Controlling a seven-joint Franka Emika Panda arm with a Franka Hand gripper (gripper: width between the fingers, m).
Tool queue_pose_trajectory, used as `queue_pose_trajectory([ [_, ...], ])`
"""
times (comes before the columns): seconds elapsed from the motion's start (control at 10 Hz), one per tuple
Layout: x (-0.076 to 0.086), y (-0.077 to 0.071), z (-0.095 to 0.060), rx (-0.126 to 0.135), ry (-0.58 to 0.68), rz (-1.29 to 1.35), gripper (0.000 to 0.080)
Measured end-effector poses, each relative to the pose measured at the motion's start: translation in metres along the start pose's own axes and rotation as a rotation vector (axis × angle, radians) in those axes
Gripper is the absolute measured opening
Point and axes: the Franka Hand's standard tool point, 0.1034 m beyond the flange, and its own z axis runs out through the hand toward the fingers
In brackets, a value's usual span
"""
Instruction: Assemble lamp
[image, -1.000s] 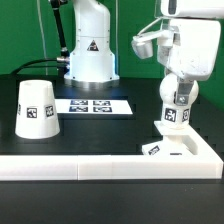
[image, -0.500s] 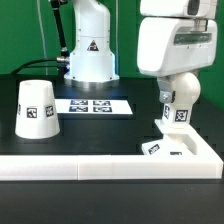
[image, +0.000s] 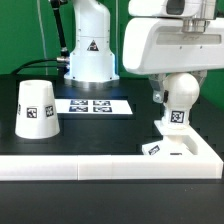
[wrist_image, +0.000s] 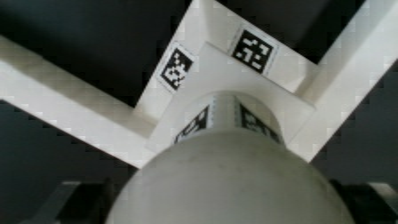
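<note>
The white bulb (image: 176, 108) stands upright on the flat square base (image: 192, 152) at the exterior view's right. My gripper (image: 178, 84) comes down from above and is shut on the bulb's round head. In the wrist view the bulb (wrist_image: 222, 150) fills the space between my dark fingers (wrist_image: 75, 200), and the tagged base (wrist_image: 217, 30) lies beyond it. My gripper's fingers show on both sides of the bulb head there. The tapered shade (image: 36, 108) stands wide end down on the table at the exterior view's left, apart from everything.
The marker board (image: 92, 105) lies between the shade and the base. The robot pedestal (image: 88, 50) stands behind it. A white rail (image: 90, 167) runs along the front, and the base sits against it at the right corner.
My hand has turned in place above the bulb, now covering more of the view. The bulb stays on the base, turned about its upright axis.
</note>
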Motion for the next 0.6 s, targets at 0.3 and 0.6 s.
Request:
queue_pose_trajectory([
  [0.3, -0.002, 0.0014, 0.0003, 0.007, 0.003, 0.323, 0.0577],
  [0.6, -0.0009, 0.0026, 0.0004, 0.006, 0.039, 0.497, 0.0577],
])
